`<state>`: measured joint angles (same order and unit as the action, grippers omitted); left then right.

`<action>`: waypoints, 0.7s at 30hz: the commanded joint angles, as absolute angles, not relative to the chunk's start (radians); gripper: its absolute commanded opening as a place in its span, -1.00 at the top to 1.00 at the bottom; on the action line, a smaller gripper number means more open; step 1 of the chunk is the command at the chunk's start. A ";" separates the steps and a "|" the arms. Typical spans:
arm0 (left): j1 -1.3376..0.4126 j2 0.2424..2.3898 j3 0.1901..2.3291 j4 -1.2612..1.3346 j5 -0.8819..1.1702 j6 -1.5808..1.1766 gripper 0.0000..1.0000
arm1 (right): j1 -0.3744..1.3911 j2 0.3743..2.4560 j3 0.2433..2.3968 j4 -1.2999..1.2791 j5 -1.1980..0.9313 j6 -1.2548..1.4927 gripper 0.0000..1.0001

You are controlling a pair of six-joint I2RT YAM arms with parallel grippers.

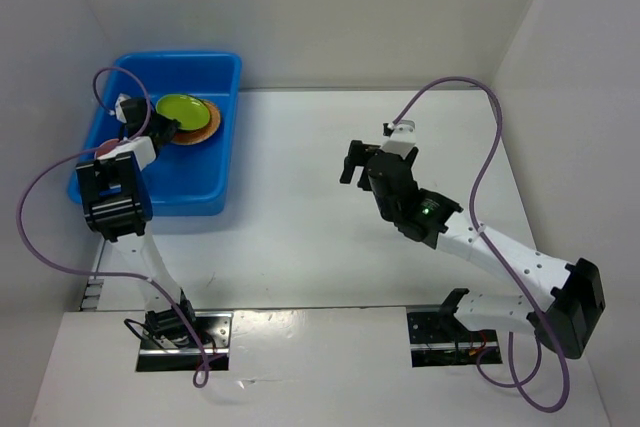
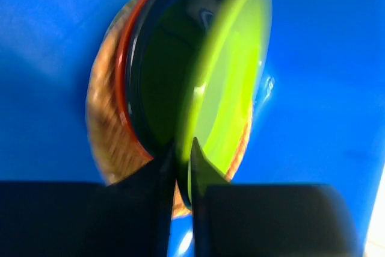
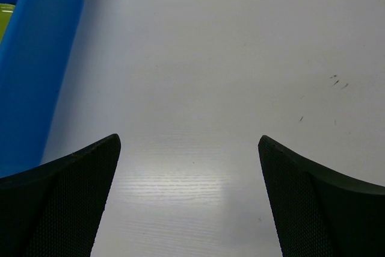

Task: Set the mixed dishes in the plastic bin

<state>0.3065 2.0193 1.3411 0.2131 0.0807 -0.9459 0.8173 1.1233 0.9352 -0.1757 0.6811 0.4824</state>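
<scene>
The task looks nearly done: no dish shows outside the large bright blue plastic bin (image 1: 226, 152), and inside it a woven tan plate (image 2: 102, 118), a bright orange plate (image 2: 123, 52) and a glossy black plate (image 2: 159, 70) lie stacked. What seems left is releasing the lime green plate (image 2: 228, 88), which leans on that stack, its rim pinched in the left gripper (image 2: 182, 151) (the cups I cannot find). The right gripper (image 3: 189, 142) hangs spread wide over the white table (image 1: 330, 237), holding nothing.

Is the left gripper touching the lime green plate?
Touching. The left wrist view shows the left gripper pinching the lower rim of the lime green plate.
</scene>
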 commanded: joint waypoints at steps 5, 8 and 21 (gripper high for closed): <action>0.311 2.091 1.480 0.157 0.060 -0.928 -0.29 | 0.811 1.141 0.988 -0.098 0.652 0.499 -1.00; 0.311 2.046 1.465 0.147 0.060 -0.919 -0.73 | 0.811 1.131 0.988 -0.098 0.652 0.499 -1.00; 0.266 1.726 1.474 -0.188 0.040 -0.634 -1.00 | 0.802 1.261 1.084 -0.195 0.614 0.580 -1.00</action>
